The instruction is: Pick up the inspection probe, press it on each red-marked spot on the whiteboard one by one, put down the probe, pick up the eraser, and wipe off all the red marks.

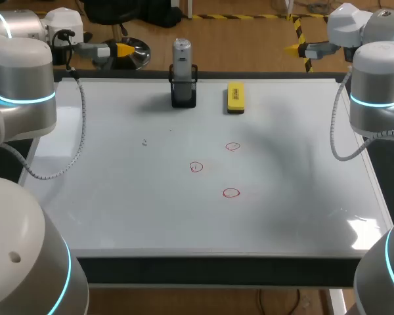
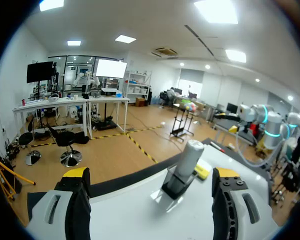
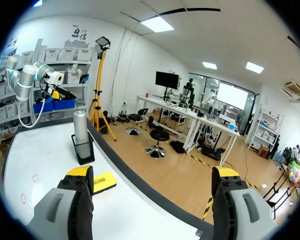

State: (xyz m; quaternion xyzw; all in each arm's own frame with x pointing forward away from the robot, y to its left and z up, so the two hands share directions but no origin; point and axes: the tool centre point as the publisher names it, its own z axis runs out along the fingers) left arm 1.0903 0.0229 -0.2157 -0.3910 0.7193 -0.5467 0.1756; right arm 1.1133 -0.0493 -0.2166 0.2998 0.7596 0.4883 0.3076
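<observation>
Gaping wide at the left tool (image 2: 150, 176) and the right tool (image 3: 152, 175) alike, gripping nothing, off the far corners of the bench (image 1: 118, 216). Between them, at the far edge, finds the inspection probe (image 1: 182, 56) upright in a black holder (image 1: 183, 93), with the eraser (image 1: 236, 97) just beside. Looks rigid, light and smooth, probably slippery; best to pinch the grey barrel above the holder and lift straight up. Leaves 3 red marks (image 1: 230, 192) waiting mid-bench.

We log the inspection probe (image 1: 182, 56), a grey cylinder, upright in a black holder (image 1: 184, 93) at the far edge of the whiteboard (image 1: 118, 197). The yellow eraser (image 1: 236, 97) lies flat near the holder's right, not touching it. Three small red circles mid-board, unwiped: far mark (image 1: 233, 147), left mark (image 1: 196, 167), near mark (image 1: 231, 193).
</observation>
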